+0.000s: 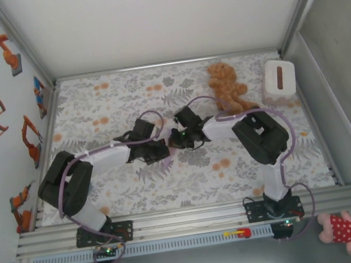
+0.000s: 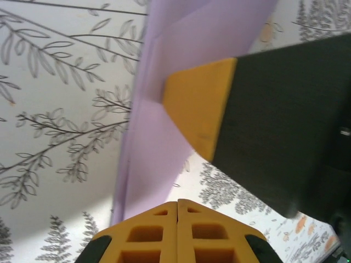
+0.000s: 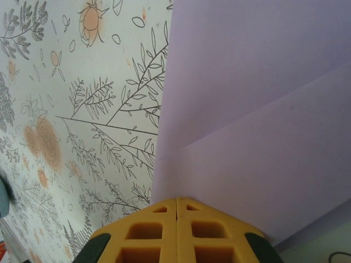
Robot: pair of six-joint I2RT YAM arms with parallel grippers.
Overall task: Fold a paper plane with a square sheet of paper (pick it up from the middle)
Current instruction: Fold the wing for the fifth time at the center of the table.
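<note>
Between two meeting grippers, mid-table: a part-folded lavender sheet (image 3: 258,82), pinched from both sides.

R gripper (image 3: 176,205): jaws together, clamped on the sheet's near corner; a diagonal crease (image 3: 263,111) runs ahead and right of its tips. L gripper (image 2: 177,211): jaws together too, apparently nipping the sheet's edge, w/ paper rising straight ahead; the R's yellow fingertip (image 2: 200,109) sits just ahead-right, against the paper. Sheet seems lifted off the floral tablecloth (image 2: 55,109), not flat on it. Step looks like setting a fold. To do it well, prob.: grip firm, move both hands as a pair so thin paper neither tears nor sags, line up edges first, then lower & press the crease.
</note>
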